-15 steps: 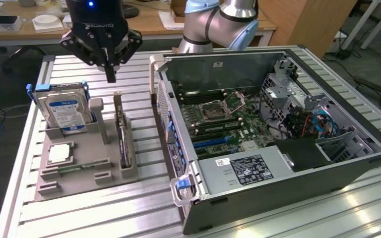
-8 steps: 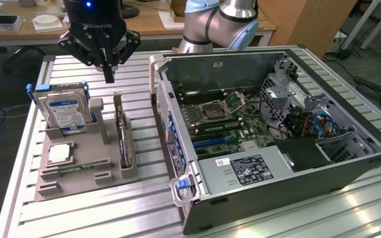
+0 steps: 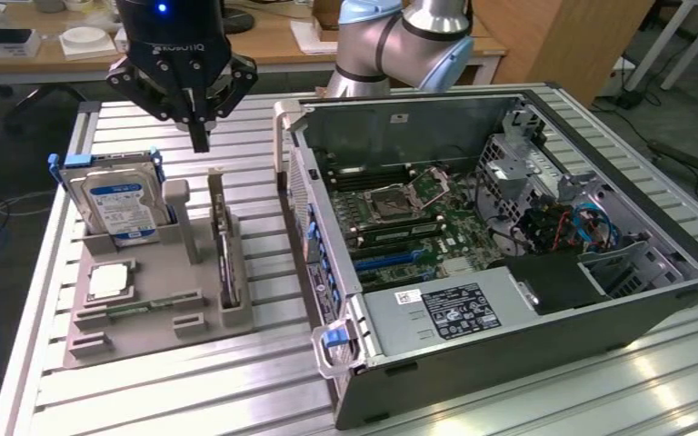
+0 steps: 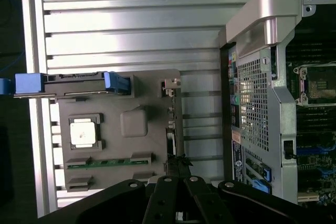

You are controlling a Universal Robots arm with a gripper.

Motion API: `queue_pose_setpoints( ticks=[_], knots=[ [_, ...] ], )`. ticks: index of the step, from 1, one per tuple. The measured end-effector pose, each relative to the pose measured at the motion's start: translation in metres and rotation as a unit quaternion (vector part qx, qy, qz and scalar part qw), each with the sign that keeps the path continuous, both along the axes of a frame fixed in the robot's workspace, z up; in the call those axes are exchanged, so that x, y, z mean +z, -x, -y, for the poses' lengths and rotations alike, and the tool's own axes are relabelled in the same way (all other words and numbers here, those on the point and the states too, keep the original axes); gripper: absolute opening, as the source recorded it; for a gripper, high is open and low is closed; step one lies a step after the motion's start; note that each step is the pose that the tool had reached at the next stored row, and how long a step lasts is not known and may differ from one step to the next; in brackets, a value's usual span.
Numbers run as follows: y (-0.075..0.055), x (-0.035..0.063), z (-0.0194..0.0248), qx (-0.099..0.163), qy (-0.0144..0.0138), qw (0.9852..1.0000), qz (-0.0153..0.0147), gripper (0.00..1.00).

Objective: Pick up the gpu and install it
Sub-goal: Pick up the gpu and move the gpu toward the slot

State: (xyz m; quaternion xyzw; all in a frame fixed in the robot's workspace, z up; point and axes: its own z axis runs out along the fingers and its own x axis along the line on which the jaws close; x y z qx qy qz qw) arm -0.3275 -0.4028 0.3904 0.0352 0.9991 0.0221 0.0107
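We are at pick-up: our gripper [image 3: 200, 145] hovers empty, fingers [image 3: 199, 125] pressed together, above the gpu [image 3: 219, 229], so grasping calls for spreading them astride its top edge.

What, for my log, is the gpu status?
Gripper shut, empty, over gpu. Gpu on edge in tray, not installed. Hard drive beside, apart.

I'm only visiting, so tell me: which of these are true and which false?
1. The gpu stands on edge in the grey holder. True.
2. The gripper is holding the gpu. False: it hangs shut above the holder, holding nothing.
3. The computer case lies open, its board showing. True.
4. The hard drive sits inside the case. False: it stands in the holder.
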Motion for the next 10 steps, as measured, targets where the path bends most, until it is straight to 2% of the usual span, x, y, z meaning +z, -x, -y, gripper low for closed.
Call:
queue_pose_setpoints(
  ticks=[1, 3, 4, 6, 7, 9, 10],
  knots=[
    [0.0000, 0.0000, 0.0000, 0.000, 0.0000, 1.0000, 0.0000, 0.11],
    [0.0000, 0.0000, 0.0000, 0.000, 0.0000, 1.0000, 0.0000, 0.23],
    [0.0000, 0.0000, 0.0000, 0.000, 0.0000, 1.0000, 0.0000, 0.23],
    [0.0000, 0.0000, 0.0000, 0.000, 0.0000, 1.0000, 0.0000, 0.35],
    [0.0000, 0.0000, 0.0000, 0.000, 0.0000, 1.0000, 0.0000, 0.35],
    [0.0000, 0.0000, 0.0000, 0.000, 0.0000, 1.0000, 0.0000, 0.47],
    [0.0000, 0.0000, 0.0000, 0.000, 0.0000, 1.0000, 0.0000, 0.47]
  ],
)
